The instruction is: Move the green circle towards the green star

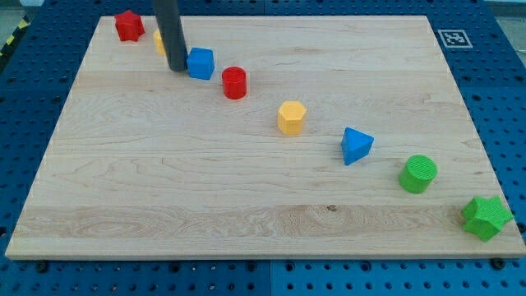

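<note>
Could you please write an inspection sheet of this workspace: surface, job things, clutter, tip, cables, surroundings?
Surface: wooden board, flat, blocks in a diagonal line from the view's top left to bottom right.
Job's things: green circle upright near the view's right edge; green star at the bottom right corner, apart from it.
Clutter: red star, yellow block partly hidden behind the rod, blue cube, red cylinder, yellow hexagon, blue triangle.
Grippers: none; my tip sits just left of the blue cube, far from both green blocks.
Cables: nothing seen.
Surroundings: blue perforated table; square marker beside the board's top right corner.
</note>
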Controlling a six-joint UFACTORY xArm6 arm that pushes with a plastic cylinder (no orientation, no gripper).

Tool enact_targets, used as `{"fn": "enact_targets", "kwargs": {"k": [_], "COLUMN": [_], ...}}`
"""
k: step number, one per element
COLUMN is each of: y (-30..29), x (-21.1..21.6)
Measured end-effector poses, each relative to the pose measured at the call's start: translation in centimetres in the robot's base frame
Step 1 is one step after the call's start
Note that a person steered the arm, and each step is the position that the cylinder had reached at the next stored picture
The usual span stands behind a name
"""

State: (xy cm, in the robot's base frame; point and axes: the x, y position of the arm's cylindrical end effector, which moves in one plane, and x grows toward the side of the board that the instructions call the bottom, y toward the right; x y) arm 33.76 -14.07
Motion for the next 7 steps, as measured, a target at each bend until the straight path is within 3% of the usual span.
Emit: {"fn": "enact_targets", "kwargs": {"k": [2, 3, 5, 7], "y": [0.9, 5.5, 19.4, 25.4], "x": [10.0, 14.1, 17.7, 20.4]}}
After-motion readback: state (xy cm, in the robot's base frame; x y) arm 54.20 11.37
